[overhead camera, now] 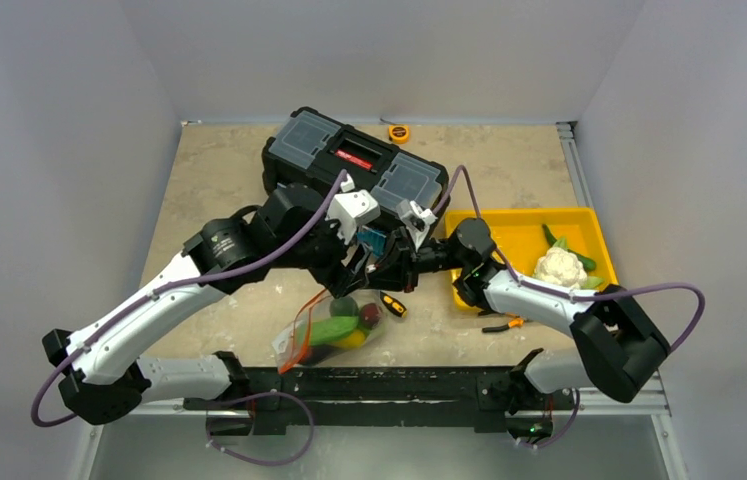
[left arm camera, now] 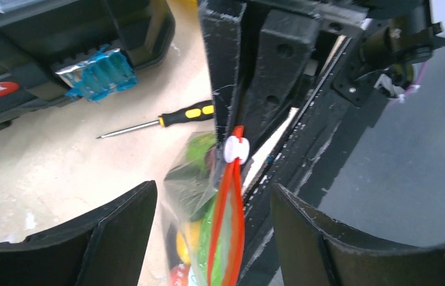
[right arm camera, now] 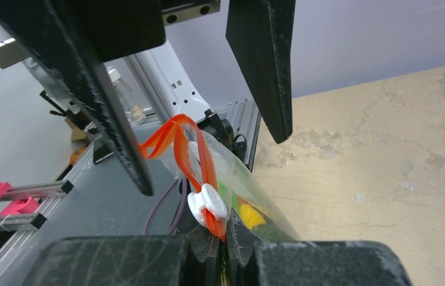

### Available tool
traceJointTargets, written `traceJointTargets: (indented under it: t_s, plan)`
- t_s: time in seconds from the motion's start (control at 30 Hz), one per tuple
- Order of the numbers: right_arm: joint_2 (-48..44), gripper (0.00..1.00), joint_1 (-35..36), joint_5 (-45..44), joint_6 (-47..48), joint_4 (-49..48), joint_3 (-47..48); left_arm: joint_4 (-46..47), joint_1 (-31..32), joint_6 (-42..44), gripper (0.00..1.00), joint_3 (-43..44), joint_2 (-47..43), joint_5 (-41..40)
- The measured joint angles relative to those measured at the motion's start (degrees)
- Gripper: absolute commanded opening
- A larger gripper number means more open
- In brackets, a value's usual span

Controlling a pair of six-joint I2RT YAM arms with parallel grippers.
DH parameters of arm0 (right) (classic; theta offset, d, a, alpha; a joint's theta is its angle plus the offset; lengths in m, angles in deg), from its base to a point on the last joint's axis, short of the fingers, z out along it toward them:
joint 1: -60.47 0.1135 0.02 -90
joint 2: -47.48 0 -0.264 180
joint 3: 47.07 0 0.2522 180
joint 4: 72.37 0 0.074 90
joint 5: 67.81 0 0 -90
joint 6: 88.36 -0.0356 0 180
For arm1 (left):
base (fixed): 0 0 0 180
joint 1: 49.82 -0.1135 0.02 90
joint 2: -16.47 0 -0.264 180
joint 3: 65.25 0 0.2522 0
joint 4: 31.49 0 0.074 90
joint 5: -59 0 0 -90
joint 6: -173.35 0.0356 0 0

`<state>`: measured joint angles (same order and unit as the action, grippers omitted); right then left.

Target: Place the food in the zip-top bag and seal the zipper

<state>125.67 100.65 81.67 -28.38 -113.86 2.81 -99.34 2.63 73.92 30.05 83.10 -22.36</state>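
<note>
The zip-top bag (overhead camera: 329,332) lies near the table's front edge, its mouth end lifted between the two grippers. Inside it is food: a green piece (overhead camera: 332,330), a yellow piece (overhead camera: 355,340) and a dark red piece (overhead camera: 370,314). My right gripper (right arm camera: 232,250) is shut on the end of the orange-red zipper (right arm camera: 199,161), just past the white slider (right arm camera: 208,202). My left gripper (left arm camera: 212,190) is open, its fingers (left arm camera: 112,232) standing on both sides of the zipper (left arm camera: 229,220) without touching it. White cauliflower (overhead camera: 556,266) and a green piece (overhead camera: 561,243) lie in the yellow tray (overhead camera: 509,228).
A black toolbox (overhead camera: 354,165) stands behind the grippers, with an orange tape measure (overhead camera: 399,132) beyond it. A black-and-yellow screwdriver (left arm camera: 172,118) lies right of the bag, and orange-handled pliers (overhead camera: 504,325) lie in front of the tray. The frame rail (overhead camera: 379,385) runs close below the bag.
</note>
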Motion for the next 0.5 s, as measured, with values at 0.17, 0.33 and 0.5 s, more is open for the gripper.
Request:
traceJointTargets:
  t_s: [0.17,0.33,0.5]
  plan:
    - [-2.3,0.00,0.0,-1.5,0.5,1.3,-0.2,-0.2,2.2,0.6,0.44,-0.1,-0.1,-6.2]
    - [-2.5,0.00,0.0,-2.0,0.6,1.9,-0.2,-0.5,3.4,0.6,0.49,-0.7,-0.1,-10.9]
    - [-2.5,0.00,0.0,-2.4,0.6,1.9,-0.3,-0.4,3.5,0.7,0.43,-0.8,0.0,-10.8]
